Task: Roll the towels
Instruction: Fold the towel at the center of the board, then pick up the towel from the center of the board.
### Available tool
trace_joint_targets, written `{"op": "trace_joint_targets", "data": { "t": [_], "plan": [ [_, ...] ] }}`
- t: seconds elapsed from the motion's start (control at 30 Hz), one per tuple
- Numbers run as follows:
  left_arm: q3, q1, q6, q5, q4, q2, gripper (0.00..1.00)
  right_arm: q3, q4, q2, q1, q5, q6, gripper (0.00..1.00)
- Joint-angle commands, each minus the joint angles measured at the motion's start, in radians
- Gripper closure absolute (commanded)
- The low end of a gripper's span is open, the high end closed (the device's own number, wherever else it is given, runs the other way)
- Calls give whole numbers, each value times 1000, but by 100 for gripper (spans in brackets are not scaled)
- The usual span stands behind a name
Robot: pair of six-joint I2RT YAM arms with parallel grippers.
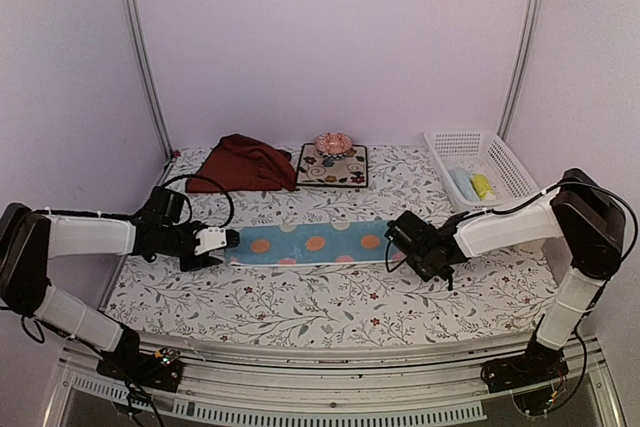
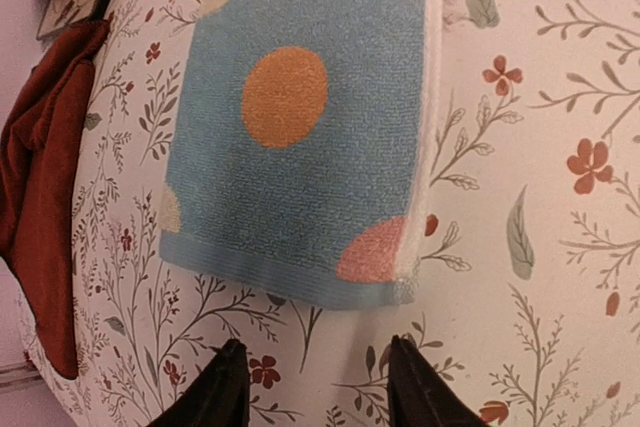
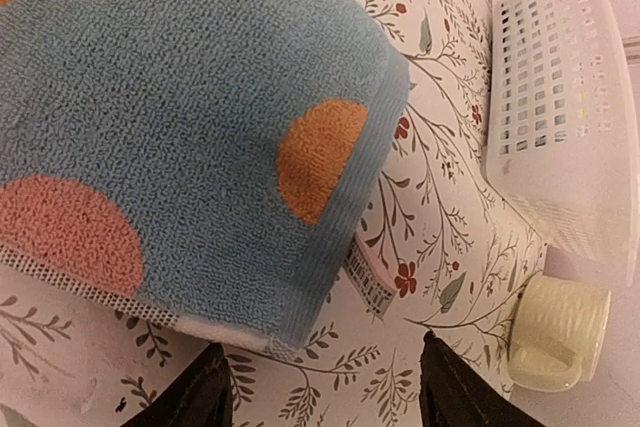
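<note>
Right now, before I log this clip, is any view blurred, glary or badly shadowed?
Top view: soft, even light, no hard shadows, slightly hazy overall. Left wrist view: the blue towel weave is crisp, while the left pincer tips are dark and soft-edged. Right wrist view: the towel is sharp, and the white basket looks washed out toward the top right.
</note>
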Motion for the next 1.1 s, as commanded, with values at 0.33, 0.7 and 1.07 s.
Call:
{"op": "trace_joint_targets", "data": {
  "t": [0.33,0.7,1.07],
  "plan": [
    [157,82,-254,126,29,-22,3,44,105,-281,-174,-502,131,24],
    [112,71,-316,9,175,77,3,-17,232,-214,-292,-651,297,24],
    [41,-18,-276,-216,324,176,3,-94,328,-171,-339,-635,416,26]
  ]
}}
